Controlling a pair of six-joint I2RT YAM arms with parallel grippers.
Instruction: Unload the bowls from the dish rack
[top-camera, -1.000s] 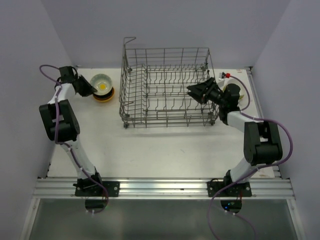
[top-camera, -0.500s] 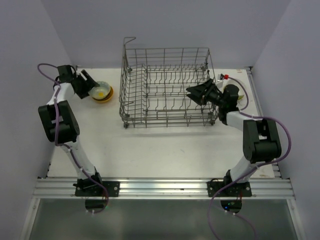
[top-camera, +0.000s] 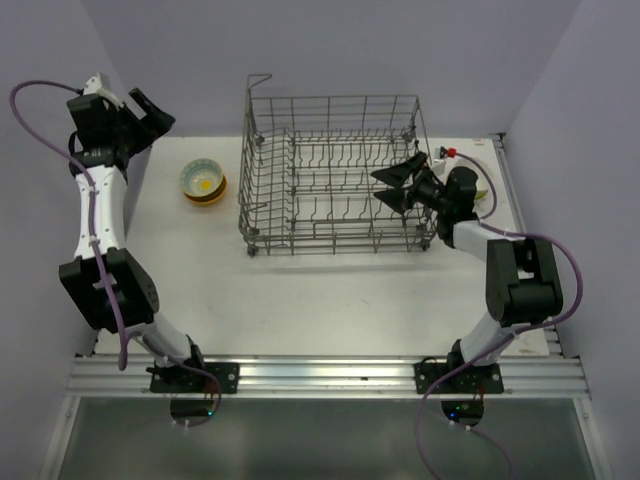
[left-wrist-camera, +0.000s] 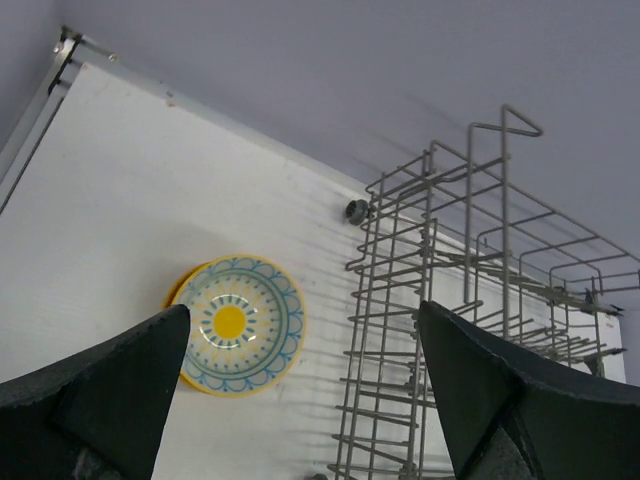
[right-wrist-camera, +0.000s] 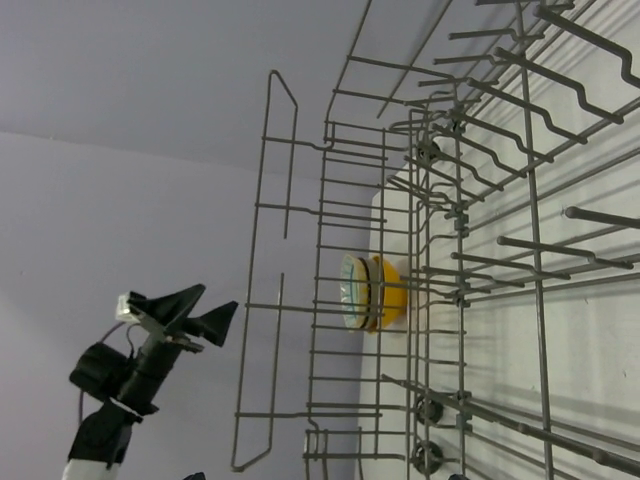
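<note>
The grey wire dish rack (top-camera: 335, 175) stands at the back middle of the table, and I see no bowl among its tines. A stack of bowls (top-camera: 203, 182), a blue-and-yellow patterned one on top of a yellow one, rests on the table left of the rack. The left wrist view shows the same bowls (left-wrist-camera: 235, 325) from above, beside the rack (left-wrist-camera: 470, 330). My left gripper (top-camera: 155, 108) is open, raised high above and left of the stack, holding nothing. My right gripper (top-camera: 390, 188) is open inside the rack's right end, empty. Through the wires the right wrist view catches the bowls (right-wrist-camera: 370, 293).
A pale lavender wall rises close behind the rack. At the table's right edge, behind my right wrist, lies a pale yellowish object (top-camera: 487, 195). The table's left rim (left-wrist-camera: 40, 95) runs just beyond the bowls.
My left gripper opened, let go of the bowl stack and rose up and to the left. My right gripper opened wider inside the rack, staying in place.
</note>
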